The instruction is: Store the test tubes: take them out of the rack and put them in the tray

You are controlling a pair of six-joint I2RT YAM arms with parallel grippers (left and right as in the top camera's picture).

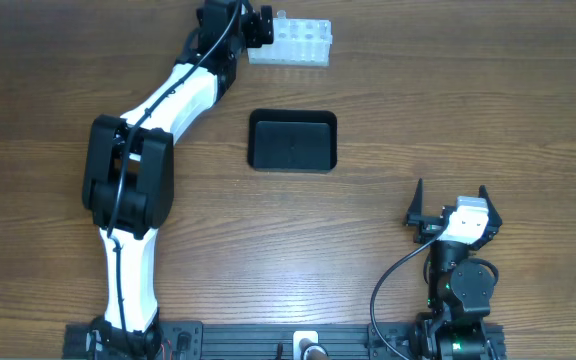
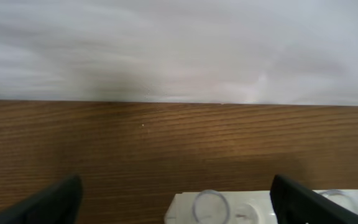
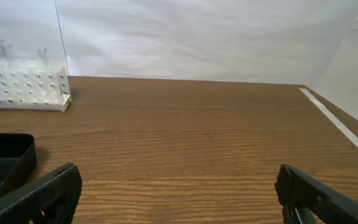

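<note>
A white test-tube rack (image 1: pixel 290 44) stands at the far edge of the table with clear tubes (image 3: pixel 2 48) upright in it. A black tray (image 1: pixel 292 141) lies empty in the middle. My left gripper (image 1: pixel 265 27) is at the rack's left end, above it, open; the left wrist view has the rack's top (image 2: pixel 253 208) and a tube mouth (image 2: pixel 210 203) between its two fingers (image 2: pixel 48 205). My right gripper (image 1: pixel 452 203) rests open near its base at the table's right, nothing between its fingers (image 3: pixel 42 196).
A white wall (image 2: pixel 179 50) rises just behind the table's far edge. A pale tape line (image 3: pixel 337 121) runs along the table's right side. Bare wood lies between tray and right arm.
</note>
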